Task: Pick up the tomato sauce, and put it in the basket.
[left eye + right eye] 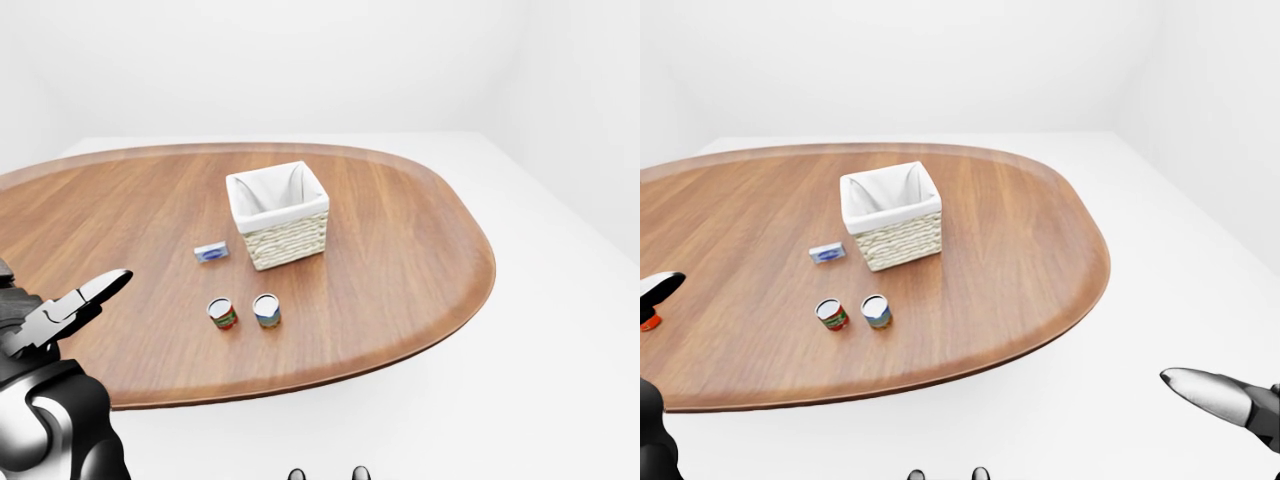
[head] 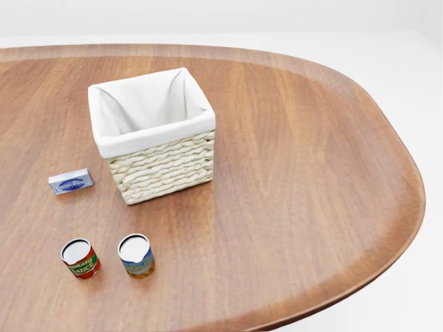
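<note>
While nothing is yet grasped, the oval wooden table (image 2: 311, 173) carries the lined wicker basket (image 2: 152, 135), empty. Left hand (image 1: 60, 310) hovers low-left, fingers spread; right hand (image 1: 1230, 398), state unclear. Tomato sauce can (image 2: 80, 259) stands beside a blue-labelled can (image 2: 136, 256); pickup remains.

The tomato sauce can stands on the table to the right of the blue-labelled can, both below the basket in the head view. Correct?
Not quite. In the head view the tomato sauce can stands left of the blue-labelled can. Both are on the table, below the basket.
</note>
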Motion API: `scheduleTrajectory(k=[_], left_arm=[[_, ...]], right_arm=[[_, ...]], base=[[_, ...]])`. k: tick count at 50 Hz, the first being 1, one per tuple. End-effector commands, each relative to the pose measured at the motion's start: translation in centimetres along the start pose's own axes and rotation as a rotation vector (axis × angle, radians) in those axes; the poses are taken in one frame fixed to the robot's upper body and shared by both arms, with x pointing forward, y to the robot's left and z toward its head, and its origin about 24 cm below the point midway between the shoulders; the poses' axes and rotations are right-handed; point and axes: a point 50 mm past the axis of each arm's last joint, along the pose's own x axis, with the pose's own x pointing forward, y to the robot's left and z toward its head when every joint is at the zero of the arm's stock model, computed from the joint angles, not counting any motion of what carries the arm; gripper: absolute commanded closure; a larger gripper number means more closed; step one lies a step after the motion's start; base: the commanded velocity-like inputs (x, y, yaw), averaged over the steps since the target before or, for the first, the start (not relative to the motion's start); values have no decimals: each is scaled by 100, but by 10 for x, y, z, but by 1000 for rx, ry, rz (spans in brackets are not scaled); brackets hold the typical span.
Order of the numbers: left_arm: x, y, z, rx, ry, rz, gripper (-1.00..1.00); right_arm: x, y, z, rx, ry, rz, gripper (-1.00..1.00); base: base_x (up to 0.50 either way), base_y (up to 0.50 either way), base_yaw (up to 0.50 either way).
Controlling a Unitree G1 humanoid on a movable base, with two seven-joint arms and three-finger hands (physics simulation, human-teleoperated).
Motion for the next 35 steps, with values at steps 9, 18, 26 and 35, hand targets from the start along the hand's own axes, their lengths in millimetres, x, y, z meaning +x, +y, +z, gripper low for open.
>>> scheduleTrajectory(k=[9,18,26,35], left_arm=[[0,-1,-1,1,3,-3,-100],[0,-1,0,-1,2,-4,-100],[0,-1,-1,0,4,-5,-100],[0,-3,-1,1,3,-10,-100]], right_arm=[[0,0,0,1,0,0,-100],[0,0,-1,0,3,1,-100],[0,0,1,2,-6,-4,-100],[0,-2,1,7,-4,-15,-100]], base=[[38,0,0],[38,0,0],[38,0,0],[16,0,0]])
